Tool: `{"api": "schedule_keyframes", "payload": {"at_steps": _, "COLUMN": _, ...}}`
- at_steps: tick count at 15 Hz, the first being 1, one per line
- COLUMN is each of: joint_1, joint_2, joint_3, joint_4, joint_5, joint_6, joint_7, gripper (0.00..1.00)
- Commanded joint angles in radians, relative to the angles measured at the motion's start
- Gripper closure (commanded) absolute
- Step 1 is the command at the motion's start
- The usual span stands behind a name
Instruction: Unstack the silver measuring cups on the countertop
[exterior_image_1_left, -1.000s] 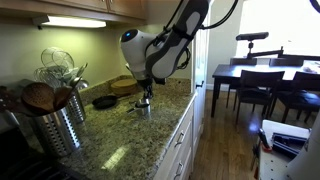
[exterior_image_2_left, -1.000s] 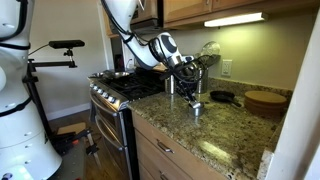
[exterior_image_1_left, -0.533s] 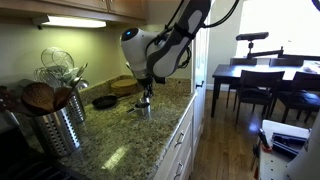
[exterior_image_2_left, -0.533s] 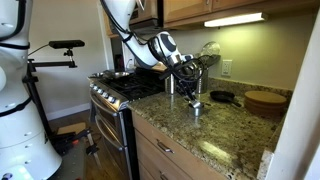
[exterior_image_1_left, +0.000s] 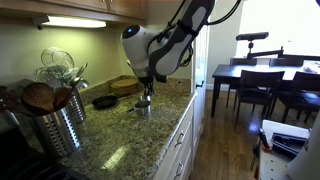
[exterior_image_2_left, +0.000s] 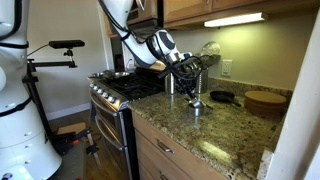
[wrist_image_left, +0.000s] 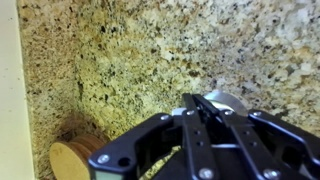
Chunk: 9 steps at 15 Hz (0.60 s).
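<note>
The silver measuring cups (exterior_image_1_left: 143, 108) sit as one small shiny cluster on the granite tabletop (exterior_image_1_left: 120, 140), just right of centre in an exterior view and close to the front edge. The same cluster shows in the middle of the frame in an exterior view (exterior_image_2_left: 197, 106). The hand (exterior_image_1_left: 146, 97) hangs at a slant over them, its tip right at the top of the cluster. In the wrist view its two fingers (wrist_image_left: 196, 103) are pressed together. The pale rim of a cup (wrist_image_left: 228, 100) curves out just behind them at centre right. Whether a thin rim or handle is pinched between the fingers cannot be told from these pictures.

No cup lies apart on the tabletop in any view, so the unstacking looks to be at its very start. The cups read as one nested group, though they are too small to count. What is left, by this reading, is nearly all of it: lifting the top cup free, setting it down on bare granite, and doing the same for the rest.

A black pan (exterior_image_1_left: 104, 101) and a round wooden board (exterior_image_1_left: 125, 85) sit behind the cups towards the wall, and the ribbed steel utensil canister (exterior_image_1_left: 58, 128) stands at the lower left, well apart
</note>
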Motion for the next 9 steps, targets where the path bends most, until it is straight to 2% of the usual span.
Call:
{"api": "schedule_keyframes", "payload": {"at_steps": 1, "joint_1": -0.006, "joint_2": -0.065, "joint_3": 0.008, "joint_4": -0.057, "joint_5": -0.045, "joint_6": -0.009, "joint_7": 0.05, "gripper": 0.92}}
{"api": "schedule_keyframes", "payload": {"at_steps": 9, "joint_1": -0.011, "joint_2": -0.063, "joint_3": 0.006, "joint_4": -0.058, "joint_5": -0.084, "joint_6": -0.015, "joint_7": 0.081, "gripper": 0.93}}
